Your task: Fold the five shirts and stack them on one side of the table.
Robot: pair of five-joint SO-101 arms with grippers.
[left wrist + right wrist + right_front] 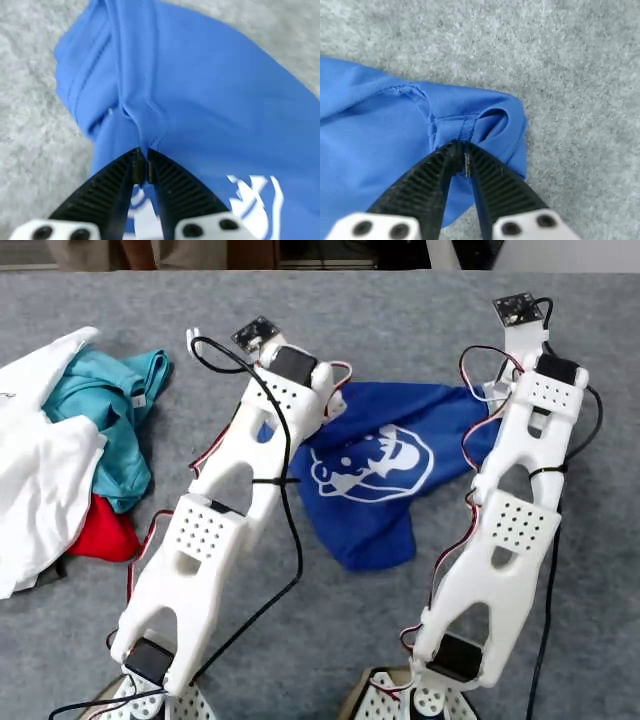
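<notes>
A blue shirt [375, 475] with a white print lies crumpled in the middle of the grey table, between the two arms. My left gripper [142, 161] is shut on a fold of the blue shirt [210, 95] near a seam, at the shirt's left end. My right gripper [461, 152] is shut on the hem of the blue shirt [375, 130] at its right corner. A pile at the table's left edge holds a white shirt [35, 465], a teal shirt [110, 415] and a red shirt [105, 533].
The grey felt table [400, 320] stretches behind and in front of the blue shirt. Both white arms span from the near edge to mid-table, with cables along them. A dark item [45, 575] peeks from under the white shirt.
</notes>
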